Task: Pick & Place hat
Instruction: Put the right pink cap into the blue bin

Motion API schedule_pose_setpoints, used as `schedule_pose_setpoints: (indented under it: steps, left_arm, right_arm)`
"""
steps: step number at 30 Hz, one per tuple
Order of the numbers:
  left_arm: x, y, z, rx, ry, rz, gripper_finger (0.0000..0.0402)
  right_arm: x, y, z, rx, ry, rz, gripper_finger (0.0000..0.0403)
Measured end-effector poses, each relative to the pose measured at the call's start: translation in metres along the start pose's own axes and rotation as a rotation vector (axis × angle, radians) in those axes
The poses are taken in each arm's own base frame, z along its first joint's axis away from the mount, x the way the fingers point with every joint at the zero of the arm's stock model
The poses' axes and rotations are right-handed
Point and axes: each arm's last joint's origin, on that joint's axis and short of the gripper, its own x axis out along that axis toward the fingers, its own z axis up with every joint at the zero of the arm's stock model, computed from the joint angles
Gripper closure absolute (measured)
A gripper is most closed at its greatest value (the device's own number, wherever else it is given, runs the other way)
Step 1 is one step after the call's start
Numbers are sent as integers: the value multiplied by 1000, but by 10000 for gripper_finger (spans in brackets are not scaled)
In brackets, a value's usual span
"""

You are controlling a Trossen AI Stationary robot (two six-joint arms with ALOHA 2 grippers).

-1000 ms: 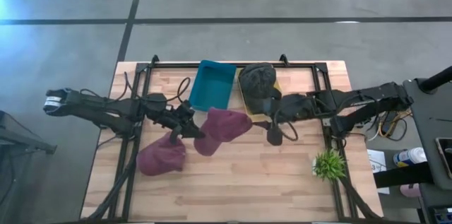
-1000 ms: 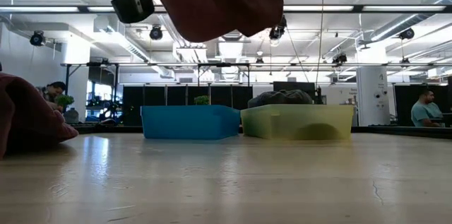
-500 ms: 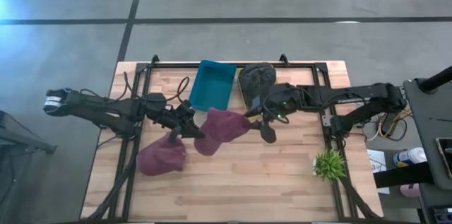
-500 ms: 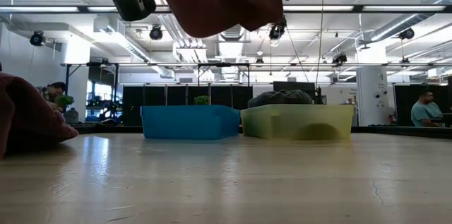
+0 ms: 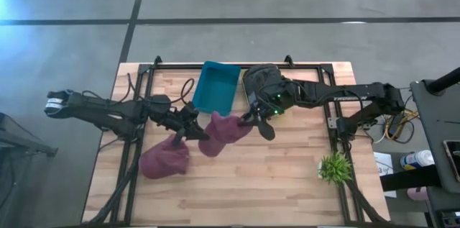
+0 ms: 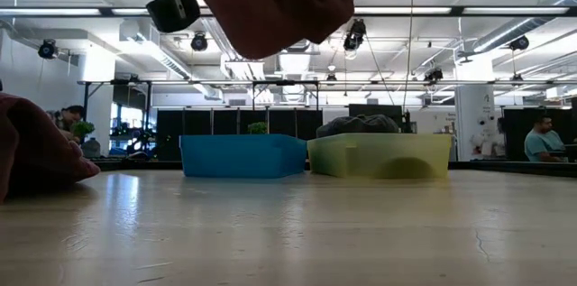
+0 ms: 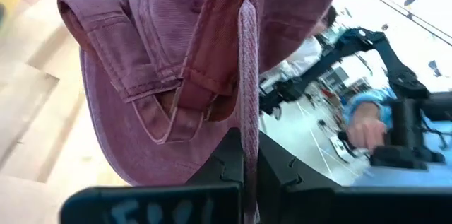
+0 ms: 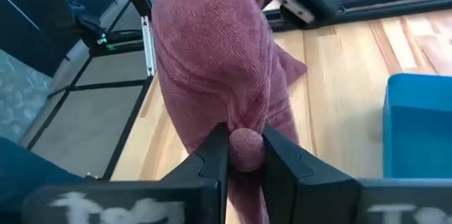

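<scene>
A maroon hat point(image 5: 227, 130) hangs in the air over the table's middle, held between both grippers; the low view shows it point(image 6: 270, 2) well clear of the tabletop. My left gripper point(image 5: 199, 136) is shut on its left side and my right gripper point(image 5: 249, 119) is shut on its right side. A second maroon hat point(image 5: 164, 162) lies crumpled on the table near the left. A dark grey hat point(image 5: 261, 79) sits in the yellow bin point(image 5: 282, 88) at the far edge. My left gripper pinches a narrow edge strip of the hat point(image 7: 247, 121) between its two fingers, coming level from the table's left. The hat's body spreads beyond the fingertips, lifted clear of the table. My right gripper pinches a bunched fold of the hat's cloth point(image 8: 245, 141) between its two fingers, coming from the table's right. The fold holds several layers. The hat stretches away from the fingers toward the other arm, clear of the table.
A blue bin point(image 5: 215, 88) stands at the far edge, left of the yellow bin. A small green plant point(image 5: 334, 167) stands near the right front. Black frame rails point(image 5: 136, 134) run along both sides of the table. People show in the room behind.
My right gripper has gone toward the table's left, up to the hanging maroon hat, and has taken hold of its right side. My left gripper has kept the hat in place in the air.
</scene>
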Motion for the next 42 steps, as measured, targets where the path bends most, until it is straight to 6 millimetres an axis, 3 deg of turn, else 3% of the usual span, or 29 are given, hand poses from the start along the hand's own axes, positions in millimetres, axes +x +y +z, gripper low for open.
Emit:
schedule_pose_setpoints:
  steps: [8, 14, 21, 25, 31, 38, 42]
  left_arm:
    - [-2, 13, -7, 4, 36, 176, 369]
    - [-6, 23, -6, 18, -94, 433, 366]
    - [-29, 20, -1, 122, -146, 727, 365]
    - [-42, 17, -5, 116, -109, 766, 364]
    - [-43, 24, 3, 118, -186, 816, 363]
    - [-39, 54, 13, 75, -152, 881, 293]
    - [-38, 59, 22, 109, -155, 937, 252]
  right_arm:
    - [-6, -20, 6, 28, -16, -54, 355]
    - [-6, -46, 8, 61, -39, -117, 355]
    - [6, -77, 7, 101, -42, -177, 355]
    - [10, -95, 22, 101, -88, -227, 355]
    - [19, -114, 48, 61, -112, -218, 355]
    - [24, -130, 55, 79, -45, -240, 355]
    - [22, -142, 54, 94, -29, -298, 355]
